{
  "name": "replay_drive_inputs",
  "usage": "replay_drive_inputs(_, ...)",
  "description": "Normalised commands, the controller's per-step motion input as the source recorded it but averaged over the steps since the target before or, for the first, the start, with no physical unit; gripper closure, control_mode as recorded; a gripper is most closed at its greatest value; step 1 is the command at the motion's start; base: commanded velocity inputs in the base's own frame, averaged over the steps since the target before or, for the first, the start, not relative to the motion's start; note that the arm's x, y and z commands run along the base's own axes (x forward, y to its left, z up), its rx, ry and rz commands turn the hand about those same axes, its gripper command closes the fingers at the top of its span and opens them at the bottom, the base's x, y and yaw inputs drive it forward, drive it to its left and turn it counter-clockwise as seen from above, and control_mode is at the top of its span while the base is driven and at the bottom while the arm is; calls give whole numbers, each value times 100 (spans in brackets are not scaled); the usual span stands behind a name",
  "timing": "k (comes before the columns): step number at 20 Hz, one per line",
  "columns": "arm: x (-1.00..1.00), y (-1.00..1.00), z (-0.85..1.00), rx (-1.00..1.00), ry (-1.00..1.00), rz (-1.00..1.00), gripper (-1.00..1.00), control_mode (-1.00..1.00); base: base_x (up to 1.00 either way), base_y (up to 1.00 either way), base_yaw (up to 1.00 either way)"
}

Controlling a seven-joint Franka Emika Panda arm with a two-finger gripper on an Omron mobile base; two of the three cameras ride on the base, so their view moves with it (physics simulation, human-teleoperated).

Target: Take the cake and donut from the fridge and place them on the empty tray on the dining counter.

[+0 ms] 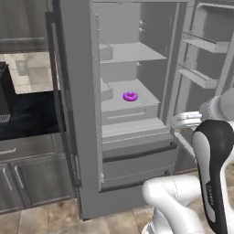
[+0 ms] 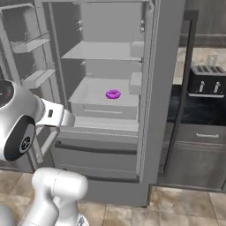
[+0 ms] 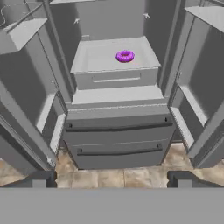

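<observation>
In the left base view the white arm (image 1: 201,183) is nearest, rising at the lower right in front of the fridge (image 1: 132,114), which stands with both doors open. The donut (image 1: 130,96) lies on the lower shelf (image 1: 137,103), near its front edge, alone on it; the shelf above carries nothing. To the left of the fridge there is a dark surface (image 1: 27,114) over grey cabinets. In the right base view the arm (image 2: 26,123) is again closest, at the lower left, and the donut (image 2: 113,94) sits on the same shelf, about in the middle. A toaster (image 2: 207,79) stands on the surface at the right of the fridge. In the hand view the two fingers (image 3: 111,179) show at the bottom, far apart and holding nothing. Beyond them are the closed lower drawers (image 3: 118,140), and higher up the donut (image 3: 124,56) lies on its shelf, toward the right side, well apart from the fingers.
</observation>
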Motion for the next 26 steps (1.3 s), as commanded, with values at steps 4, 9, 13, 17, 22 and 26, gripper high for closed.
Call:
replay_drive_inputs(4,0,0,0,0,0,0,-100,100,100,-39,0)
replay_drive_inputs(9,0,0,0,0,0,0,-100,100,100,-15,-2)
replay_drive_inputs(13,0,0,0,0,0,0,-100,100,100,7,-10)
replay_drive_inputs(17,0,0,0,0,0,0,-100,100,100,18,-11)
replay_drive_inputs(22,0,0,0,0,0,0,-100,100,70,14,-31)
replay_drive_inputs(26,0,0,0,0,0,0,-100,100,61,41,-24)
